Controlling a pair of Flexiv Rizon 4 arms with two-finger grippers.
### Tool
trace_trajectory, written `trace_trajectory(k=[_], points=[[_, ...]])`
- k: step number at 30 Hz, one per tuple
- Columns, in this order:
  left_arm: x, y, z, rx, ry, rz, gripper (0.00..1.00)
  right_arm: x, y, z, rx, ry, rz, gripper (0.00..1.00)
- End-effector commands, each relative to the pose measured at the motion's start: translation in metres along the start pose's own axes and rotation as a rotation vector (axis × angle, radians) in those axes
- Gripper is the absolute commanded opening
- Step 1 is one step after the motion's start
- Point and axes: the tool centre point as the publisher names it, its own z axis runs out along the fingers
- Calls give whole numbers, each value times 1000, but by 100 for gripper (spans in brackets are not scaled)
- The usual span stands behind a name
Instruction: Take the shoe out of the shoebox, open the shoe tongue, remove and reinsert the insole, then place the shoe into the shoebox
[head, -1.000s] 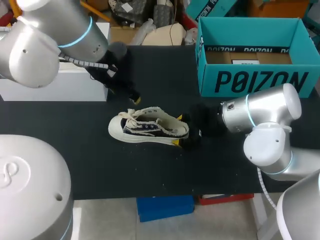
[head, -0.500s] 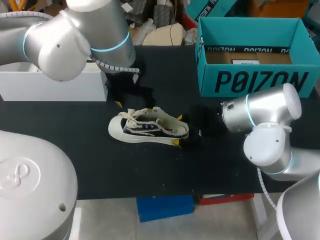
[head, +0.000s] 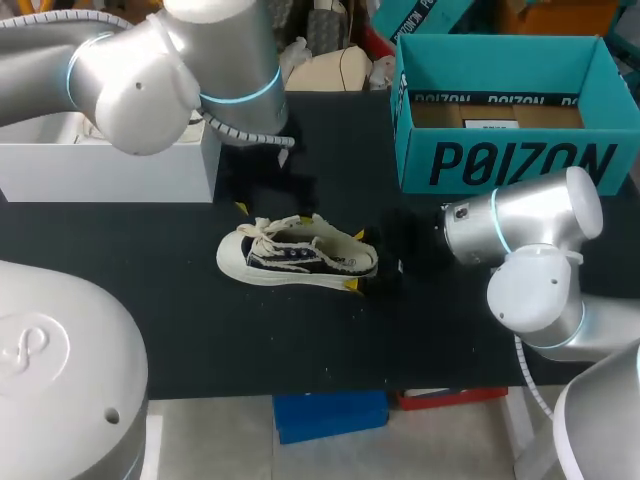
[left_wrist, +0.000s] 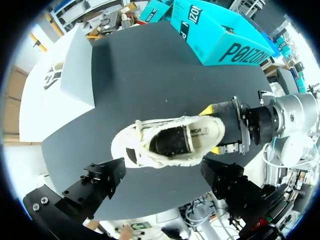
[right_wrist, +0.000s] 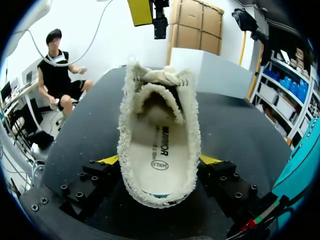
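Note:
A cream and navy low sneaker lies on the black table, toe to the left, laces loose. Its pale insole shows inside. My right gripper is shut on the shoe's heel, one yellow-tipped finger on each side. My left gripper hangs open just above and behind the toe end. In the left wrist view the shoe lies ahead of its spread fingers. The teal shoebox stands open at the back right with no shoe inside.
A white box stands at the back left, close to my left arm. The teal shoebox is beyond the shoe in the left wrist view. Bare black tabletop stretches in front of the shoe.
My left gripper has moved a little sideways and down, still above and behind the shoe's toe end. The right gripper and the shoe have not moved.

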Motion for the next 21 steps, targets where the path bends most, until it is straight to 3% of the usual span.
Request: trace_trajectory(k=[1,3,9,21], points=[[11,-2,-1,-56,-140,-46,100,-1,0,1,2,1,2,0],[15,-2,0,-87,-214,-60,100,-1,0,1,2,1,2,0],[21,-3,5,-133,-287,-86,100,-1,0,1,2,1,2,0],[26,-2,12,-93,-322,-48,100,-1,0,1,2,1,2,0]])
